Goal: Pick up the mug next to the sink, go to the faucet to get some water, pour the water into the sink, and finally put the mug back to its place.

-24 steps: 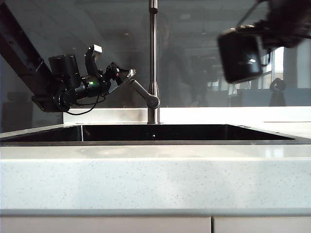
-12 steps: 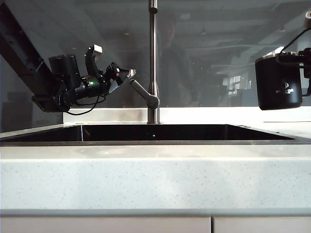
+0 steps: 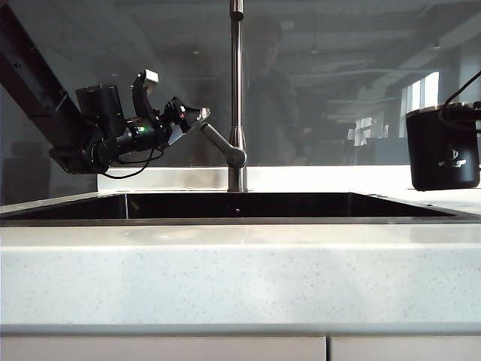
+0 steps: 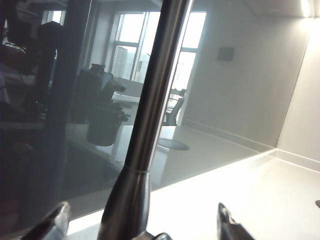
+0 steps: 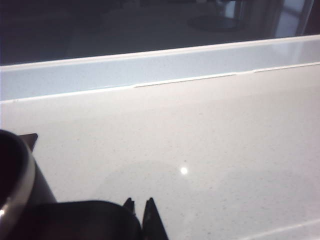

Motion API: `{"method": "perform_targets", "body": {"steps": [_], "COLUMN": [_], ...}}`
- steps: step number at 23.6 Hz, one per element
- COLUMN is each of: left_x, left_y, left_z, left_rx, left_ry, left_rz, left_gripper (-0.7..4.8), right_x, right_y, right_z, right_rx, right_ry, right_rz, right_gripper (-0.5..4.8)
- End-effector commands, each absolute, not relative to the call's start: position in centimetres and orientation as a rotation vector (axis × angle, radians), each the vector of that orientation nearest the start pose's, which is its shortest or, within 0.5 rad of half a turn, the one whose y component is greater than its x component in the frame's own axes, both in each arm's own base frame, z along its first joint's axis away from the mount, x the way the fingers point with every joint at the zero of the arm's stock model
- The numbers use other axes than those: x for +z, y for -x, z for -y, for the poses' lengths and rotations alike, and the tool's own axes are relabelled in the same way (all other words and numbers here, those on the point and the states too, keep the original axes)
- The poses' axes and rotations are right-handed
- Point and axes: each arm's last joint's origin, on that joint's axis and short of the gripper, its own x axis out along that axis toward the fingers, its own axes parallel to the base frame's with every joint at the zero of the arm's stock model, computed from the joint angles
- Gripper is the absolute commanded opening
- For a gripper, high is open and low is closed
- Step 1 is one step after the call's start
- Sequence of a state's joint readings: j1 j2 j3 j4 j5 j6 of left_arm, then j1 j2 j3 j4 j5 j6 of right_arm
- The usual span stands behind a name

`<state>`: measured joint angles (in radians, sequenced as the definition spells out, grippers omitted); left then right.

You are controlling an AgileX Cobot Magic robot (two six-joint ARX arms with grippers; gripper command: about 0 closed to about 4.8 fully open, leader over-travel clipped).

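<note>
Both of my grippers are busy at opposite ends of the sink (image 3: 240, 207). On the left, my left gripper (image 3: 197, 115) hangs above the basin's left half with its fingers (image 4: 55, 222) spread wide, one on each side of the faucet's angled lever handle, the tips right at its upper end; whether they press on it I cannot tell. On the right, my right gripper (image 5: 139, 212) has its two tips pinched together on the handle of the mug (image 3: 443, 147), seen only in the wrist view; in the exterior view the gripper itself is cut off by the frame edge. That black mug stands upright at the far right, past the sink's right rim, its base at or just above the white speckled countertop (image 5: 200, 150); contact is unclear. Around the mug the counter lies bare back to the low raised ledge (image 5: 150, 65) under the glass wall. Between faucet and mug there is open room over the dark basin.
</note>
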<state>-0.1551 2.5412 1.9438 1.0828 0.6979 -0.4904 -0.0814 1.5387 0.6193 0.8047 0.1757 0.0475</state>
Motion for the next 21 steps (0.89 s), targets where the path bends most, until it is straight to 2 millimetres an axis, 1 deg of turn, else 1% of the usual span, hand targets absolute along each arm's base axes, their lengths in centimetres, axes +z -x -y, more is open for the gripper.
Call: {"method": "perform_targets", "body": {"steps": [1, 7, 21], "left_x": [20.9, 20.9, 20.8], "left_y": [-54.3, -54.2, -54.2], "left_z": [10.5, 10.6, 10.6], "left_rx": [-0.965, -1.000, -1.000], "left_ry": [0.304, 0.291, 0.291], "left_rz": [0.270, 0.260, 0.259], "left_gripper": [3.71, 3.71, 3.71], "right_x": [20.5, 19.3, 19.2], "right_y": [-30.5, -30.9, -30.9], "right_z": [2.9, 3.0, 3.0], "right_rx": [-0.252, -0.254, -0.254], "right_ry": [-0.050, -0.049, -0.048], "right_rz": [-0.022, -0.049, -0.065], "right_gripper": [-0.01, -0.01, -0.01]}}
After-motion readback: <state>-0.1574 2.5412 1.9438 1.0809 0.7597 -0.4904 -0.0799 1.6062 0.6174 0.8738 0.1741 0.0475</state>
